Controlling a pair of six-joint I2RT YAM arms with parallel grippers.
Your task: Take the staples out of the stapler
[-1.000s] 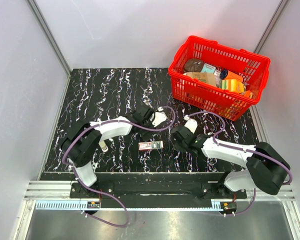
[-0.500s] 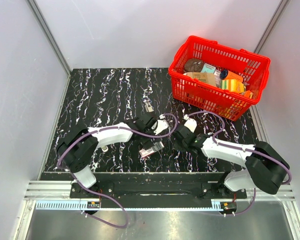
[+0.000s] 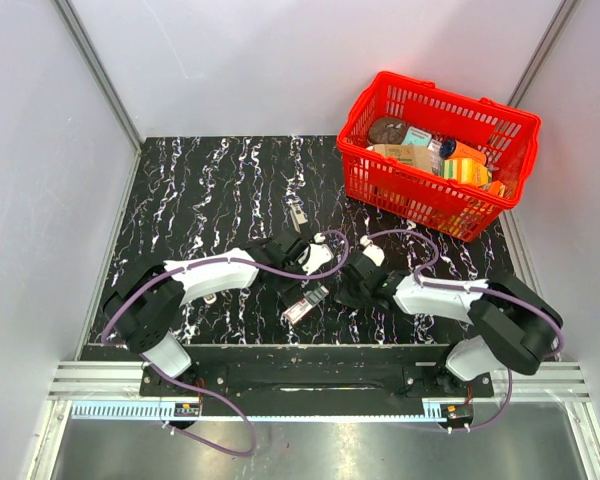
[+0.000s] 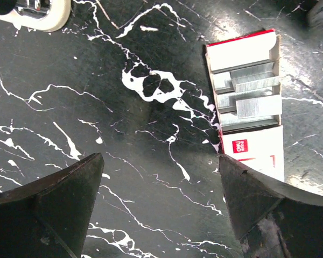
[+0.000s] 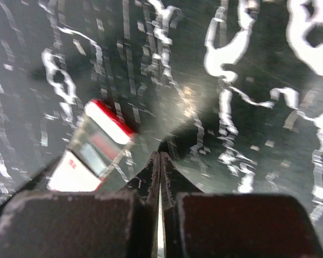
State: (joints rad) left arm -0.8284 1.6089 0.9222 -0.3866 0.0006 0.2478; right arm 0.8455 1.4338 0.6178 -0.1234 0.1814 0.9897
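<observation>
Quick tally from us: we count one stapler [image 3: 298, 212] out on the counter [image 3: 200, 180], plus one red-and-white box [image 4: 251, 150] lying open. Inside it we see staple strips [image 4: 251, 83] in layers, at least four, though we can't pin down an exact number. There's one red basket [image 3: 390, 190], and we make out roughly half a dozen packaged goods [image 3: 405, 155] in it, too jumbled for a firm count. Two arms, so two hands: one left hand [image 4: 160, 158], one right hand [image 5: 160, 158]. One cream-coloured object [image 4: 37, 11] pokes in at the edge of the left wrist view.
</observation>
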